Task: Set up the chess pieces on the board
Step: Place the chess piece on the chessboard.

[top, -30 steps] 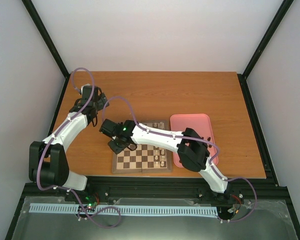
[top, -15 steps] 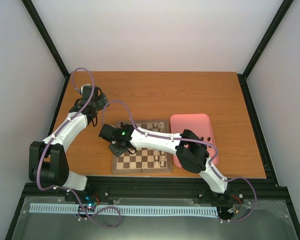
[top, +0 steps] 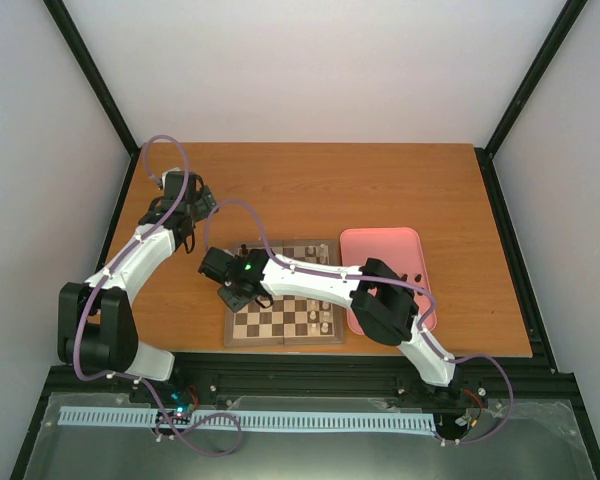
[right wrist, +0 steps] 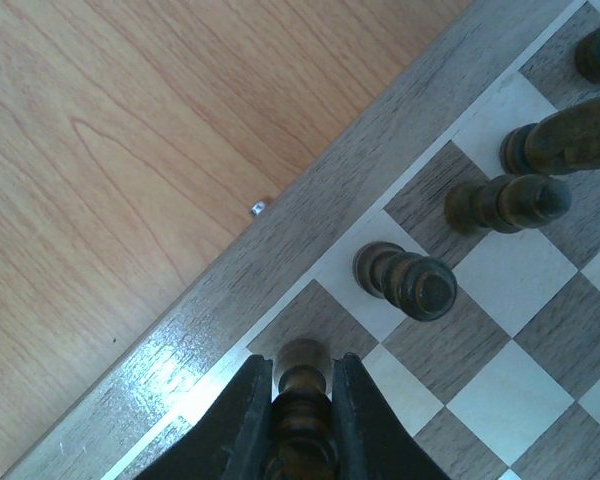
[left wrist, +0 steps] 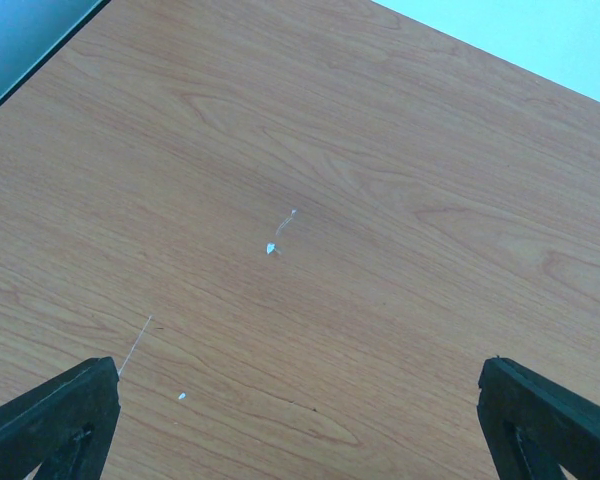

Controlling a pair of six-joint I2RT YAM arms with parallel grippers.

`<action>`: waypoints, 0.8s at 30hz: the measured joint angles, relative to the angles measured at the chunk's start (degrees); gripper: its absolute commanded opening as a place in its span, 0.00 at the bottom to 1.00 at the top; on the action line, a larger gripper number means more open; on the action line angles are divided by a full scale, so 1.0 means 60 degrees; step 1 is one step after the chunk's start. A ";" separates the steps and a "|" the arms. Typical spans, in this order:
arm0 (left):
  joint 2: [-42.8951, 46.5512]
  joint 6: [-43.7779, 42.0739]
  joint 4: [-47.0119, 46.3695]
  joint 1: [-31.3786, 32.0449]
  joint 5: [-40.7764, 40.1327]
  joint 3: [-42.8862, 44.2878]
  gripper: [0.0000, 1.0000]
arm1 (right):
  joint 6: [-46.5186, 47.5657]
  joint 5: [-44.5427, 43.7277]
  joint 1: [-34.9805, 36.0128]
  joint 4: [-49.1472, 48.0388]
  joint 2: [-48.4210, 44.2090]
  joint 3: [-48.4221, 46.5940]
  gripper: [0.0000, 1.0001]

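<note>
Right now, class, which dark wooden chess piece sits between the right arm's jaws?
The dark brown piece lowest in the right wrist view; four others stand free.

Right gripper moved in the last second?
Yes. In the top view the right gripper shifted slightly toward the near edge, along the left side of the board.

No readable text, labels, brands, numbers or signs in any view.
</note>
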State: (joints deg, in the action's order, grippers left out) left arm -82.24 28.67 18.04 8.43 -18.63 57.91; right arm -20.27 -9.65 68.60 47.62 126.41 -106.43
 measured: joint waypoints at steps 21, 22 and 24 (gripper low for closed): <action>-0.0146 0.0000 -0.0007 0.0000 0.0004 0.0000 1.00 | -0.0026 0.0069 -0.0084 -0.0237 0.0051 0.0055 0.28; -0.0149 0.0000 -0.0007 0.0000 0.0004 0.0000 1.00 | -0.0015 0.0073 -0.0087 -0.0251 0.0051 0.0084 0.29; -0.0149 0.0000 -0.0007 0.0000 0.0004 0.0000 1.00 | -0.0018 0.0069 -0.0087 -0.0273 0.0051 0.0142 0.30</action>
State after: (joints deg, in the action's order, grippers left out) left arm -83.13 28.67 18.00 8.43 -18.61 57.91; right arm -20.38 -9.23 68.07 45.98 126.72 -105.58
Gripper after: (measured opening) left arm 0.997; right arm 0.282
